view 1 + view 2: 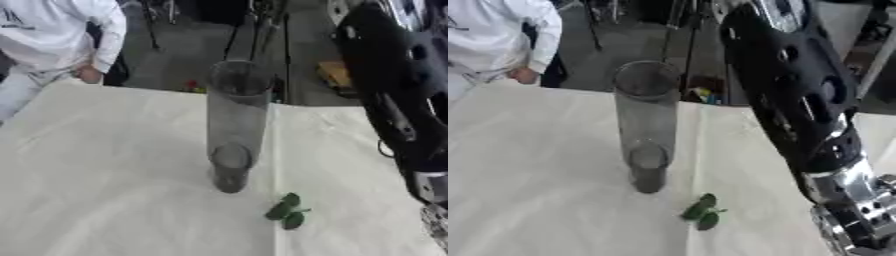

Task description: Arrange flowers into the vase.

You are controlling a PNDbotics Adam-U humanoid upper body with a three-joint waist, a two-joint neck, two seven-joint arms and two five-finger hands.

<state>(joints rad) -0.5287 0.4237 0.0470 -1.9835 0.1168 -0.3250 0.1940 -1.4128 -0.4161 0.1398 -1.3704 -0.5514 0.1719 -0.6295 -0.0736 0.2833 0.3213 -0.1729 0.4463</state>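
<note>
Left eye view: I see the tall clear glass vase [236, 125] standing upright near the middle of the table [105, 175], which is covered in a pale cloth. Just in front of its base and a little to the right lies a small sprig of green leaves [287, 211] — flat on the cloth, close to the vase but not touching it. At the far edge of the table, just left of the vase's rim, there is a small red shape with green beside it [192, 86]; I cannot make out what it is. My right arm [398, 105] comes down the right edge as a black bulk ending in a silver joint at the lower right corner. No robot hand shows here.

Right eye view: same vase, same leaves, but the right arm fills far more of the picture — black links from the top, then silver joints toward the lower right corner. It is cut off at the wrist, so I cannot tell how the right hand's fingers stand. The red shape is not visible here. The left hand shows in neither view.
</note>
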